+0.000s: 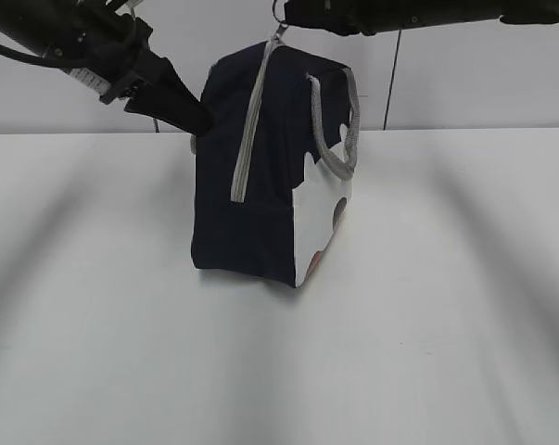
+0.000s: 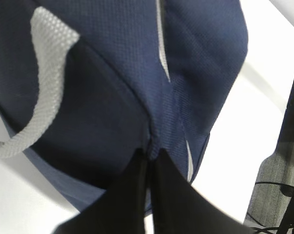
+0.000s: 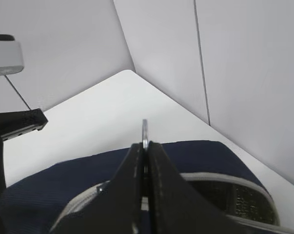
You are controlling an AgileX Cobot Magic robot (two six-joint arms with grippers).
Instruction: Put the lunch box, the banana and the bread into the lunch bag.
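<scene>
From the exterior view, my white table (image 1: pixel 279 371) fills the foreground. The lunch bag (image 1: pixel 251 176) stands upright at its middle. My left gripper (image 1: pixel 197 122) presses against the bag's upper left edge.

In the left wrist view, that gripper (image 2: pixel 149 156) is pinched closed on a fold of navy fabric, beside a grey handle (image 2: pixel 44 97).

In the right wrist view, my right gripper (image 3: pixel 145 146) is clamped on the metal ring pull (image 3: pixel 145 130) above the bag.
</scene>
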